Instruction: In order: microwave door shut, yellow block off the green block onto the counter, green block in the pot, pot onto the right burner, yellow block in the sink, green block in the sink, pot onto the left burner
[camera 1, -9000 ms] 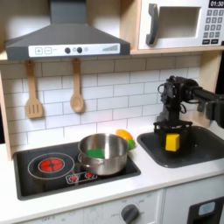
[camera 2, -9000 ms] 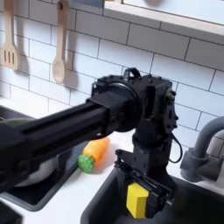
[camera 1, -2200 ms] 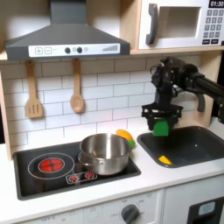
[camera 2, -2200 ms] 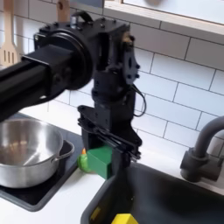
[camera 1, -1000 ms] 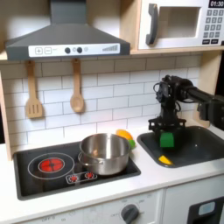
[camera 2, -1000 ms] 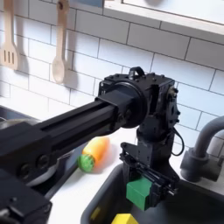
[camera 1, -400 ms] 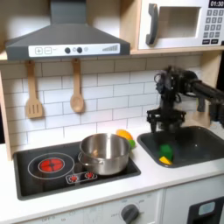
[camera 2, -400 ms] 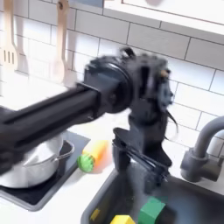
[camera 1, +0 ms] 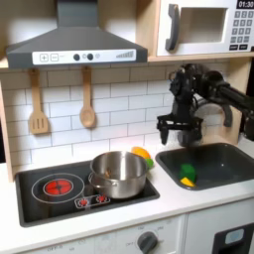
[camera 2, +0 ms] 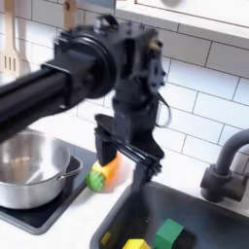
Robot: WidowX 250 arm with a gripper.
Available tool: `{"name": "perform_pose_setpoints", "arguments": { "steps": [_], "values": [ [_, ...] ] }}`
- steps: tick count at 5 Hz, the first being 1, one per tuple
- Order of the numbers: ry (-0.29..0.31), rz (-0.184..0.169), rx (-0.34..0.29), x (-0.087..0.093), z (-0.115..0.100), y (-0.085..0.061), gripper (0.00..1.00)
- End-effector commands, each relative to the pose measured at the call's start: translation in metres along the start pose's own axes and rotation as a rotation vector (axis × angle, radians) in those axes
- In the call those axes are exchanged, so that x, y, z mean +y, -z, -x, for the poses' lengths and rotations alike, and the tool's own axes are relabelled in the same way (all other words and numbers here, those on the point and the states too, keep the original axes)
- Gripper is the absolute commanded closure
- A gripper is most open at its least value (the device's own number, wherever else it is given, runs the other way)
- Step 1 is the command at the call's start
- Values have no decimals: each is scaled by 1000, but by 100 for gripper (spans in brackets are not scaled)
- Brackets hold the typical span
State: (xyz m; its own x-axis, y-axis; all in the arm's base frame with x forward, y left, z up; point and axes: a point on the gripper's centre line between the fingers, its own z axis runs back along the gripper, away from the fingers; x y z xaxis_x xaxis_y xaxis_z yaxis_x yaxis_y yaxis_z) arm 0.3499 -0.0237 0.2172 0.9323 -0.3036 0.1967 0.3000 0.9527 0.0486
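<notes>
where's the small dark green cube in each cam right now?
First exterior view: the small dark green toy cube lies in the dark grey sink basin, at its left end.
Second exterior view: bottom centre, on the basin floor.
Shared landmark: the small yellow block touching it.

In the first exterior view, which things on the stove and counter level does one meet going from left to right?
Glowing red burner → round shiny steel pot → orange-and-green toy vegetable → small yellow block touching small green block, both inside the dark grey sink.
</notes>
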Motion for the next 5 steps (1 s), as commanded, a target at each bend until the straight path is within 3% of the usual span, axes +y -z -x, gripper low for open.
{"name": "perform_pose_setpoints", "arguments": {
  "steps": [1,3,5],
  "values": [
    [-96,-74,9,40,18,-17,0],
    [-249,-113,66,81,38,-15,0],
    [-315,-128,70,112,56,-11,0]
  ]
}}
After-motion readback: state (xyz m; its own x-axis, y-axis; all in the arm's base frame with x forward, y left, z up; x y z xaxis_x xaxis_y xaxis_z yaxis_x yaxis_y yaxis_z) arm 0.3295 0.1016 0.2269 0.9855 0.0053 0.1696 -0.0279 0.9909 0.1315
